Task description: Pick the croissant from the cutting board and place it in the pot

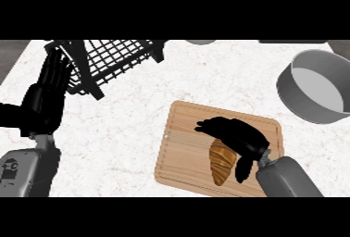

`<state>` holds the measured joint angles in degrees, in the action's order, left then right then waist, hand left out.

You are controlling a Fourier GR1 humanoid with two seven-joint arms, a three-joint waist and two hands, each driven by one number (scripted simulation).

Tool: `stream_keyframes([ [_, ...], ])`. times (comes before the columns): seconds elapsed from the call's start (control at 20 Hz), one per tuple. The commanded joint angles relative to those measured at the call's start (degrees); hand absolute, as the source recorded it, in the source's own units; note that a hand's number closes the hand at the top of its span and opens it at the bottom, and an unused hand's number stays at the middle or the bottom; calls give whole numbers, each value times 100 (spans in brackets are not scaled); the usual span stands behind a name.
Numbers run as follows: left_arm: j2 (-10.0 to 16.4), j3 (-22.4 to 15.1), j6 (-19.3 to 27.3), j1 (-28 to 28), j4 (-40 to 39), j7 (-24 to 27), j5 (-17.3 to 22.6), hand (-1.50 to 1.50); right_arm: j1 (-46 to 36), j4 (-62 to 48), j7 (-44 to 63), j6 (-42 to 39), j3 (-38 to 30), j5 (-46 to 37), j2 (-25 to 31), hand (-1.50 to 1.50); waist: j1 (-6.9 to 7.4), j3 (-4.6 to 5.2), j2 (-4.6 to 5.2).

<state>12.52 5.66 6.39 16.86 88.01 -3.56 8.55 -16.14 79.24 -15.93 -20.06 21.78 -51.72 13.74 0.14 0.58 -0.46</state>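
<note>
White marbled counter (123, 139): your left hand (41, 104) rests open at left. On the rectangular wooden cutting board (184, 152), the golden-brown croissant (220, 164) lies under your right hand (236, 136), fingers straight, gripping nothing. Curl round its middle before lifting toward the round grey metal pot (292, 98).

The left hand (42, 104) shows at the view's left, open, with straight fingers pointing up, above its grey left forearm (24, 171). The right forearm (287, 178) comes in from the lower right, angled up and left. The right hand (236, 134) is palm down, its fingers (207, 126) reaching up-left and its thumb (242, 172) spread downward.
</note>
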Motion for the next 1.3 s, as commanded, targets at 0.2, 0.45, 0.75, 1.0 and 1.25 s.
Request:
stream_keyframes([
  [0.2,-188,-39,28,11,-43,104,-40,0,74,-235,-562,685,490,-501,-488,150,-7,-59,52],
  [0.45,-8,59,-124,-290,296,-77,22,0,158,-479,-842,971,445,-734,-475,150,23,-59,49],
  [0.75,-153,18,53,-187,255,-119,-89,0,482,743,-262,1118,173,-1017,-386,150,-39,-58,32],
  [1.0,-103,-63,-73,16,126,-18,-112,0,-662,-321,2767,1281,-628,-1500,-1346,150,156,-50,127],
  [1.25,-203,-197,-130,-5,66,17,-126,0,-1743,-486,4896,1752,-900,-1455,-1365,150,354,-50,100],
])
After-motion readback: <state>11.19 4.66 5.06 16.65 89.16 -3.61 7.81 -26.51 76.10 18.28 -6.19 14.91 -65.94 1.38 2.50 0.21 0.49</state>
